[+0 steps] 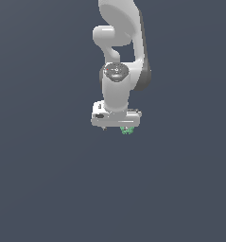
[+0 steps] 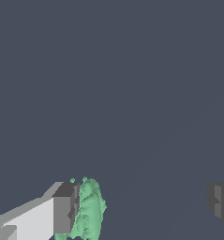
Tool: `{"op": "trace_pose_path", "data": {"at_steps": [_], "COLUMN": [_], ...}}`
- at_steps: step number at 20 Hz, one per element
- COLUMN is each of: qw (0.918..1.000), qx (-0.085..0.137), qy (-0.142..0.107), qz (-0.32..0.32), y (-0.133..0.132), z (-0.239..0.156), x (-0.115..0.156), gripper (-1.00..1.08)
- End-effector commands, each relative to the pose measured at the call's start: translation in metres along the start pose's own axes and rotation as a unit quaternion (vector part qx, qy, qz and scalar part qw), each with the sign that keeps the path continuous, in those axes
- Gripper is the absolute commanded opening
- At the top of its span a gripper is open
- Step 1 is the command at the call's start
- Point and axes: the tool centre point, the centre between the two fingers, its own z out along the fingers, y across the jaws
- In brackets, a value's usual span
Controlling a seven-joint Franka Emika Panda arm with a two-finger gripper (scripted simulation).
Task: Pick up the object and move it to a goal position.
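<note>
The gripper (image 2: 141, 206) has its jaws spread wide, and the green object (image 2: 89, 211) sits right against one finger's (image 2: 64, 208) inner face, with a large gap over to the other finger (image 2: 220, 201) — so nothing is pinched, only one pad appears to touch. In the exterior view the gripper (image 1: 115, 127) shows the object (image 1: 127, 130) peeking out under the white head, off toward that view's right, not centred. Main risk, as a judgement: closing from here would push the lump sideways across the gap before both pads bite, and the bumpy, roundish shape could roll or squirt out; lifting without closing would simply leave it behind. The off-centre position also means an uneven grip, and a possible slip during transport. Whether the object rests on a surface or hangs against the finger cannot be told — the plain grey background (image 1: 39, 189) gives no shadow or edge. No goal marker is visible in either view. Farther out, only the arm's upper links (image 1: 121, 42) show; nothing stands in the way.
</note>
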Motion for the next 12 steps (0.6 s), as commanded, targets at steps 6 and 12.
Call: {"op": "trace_pose_path", "data": {"at_steps": [6, 12], "qw": [0.9997, 0.9991], "qx": [-0.002, -0.002], "qy": [0.005, 0.008], "qz": [-0.026, -0.043], "y": [-0.037, -0.058], "z": [0.026, 0.042], "x": [-0.039, -0.067], "gripper": [1.00, 1.00]}}
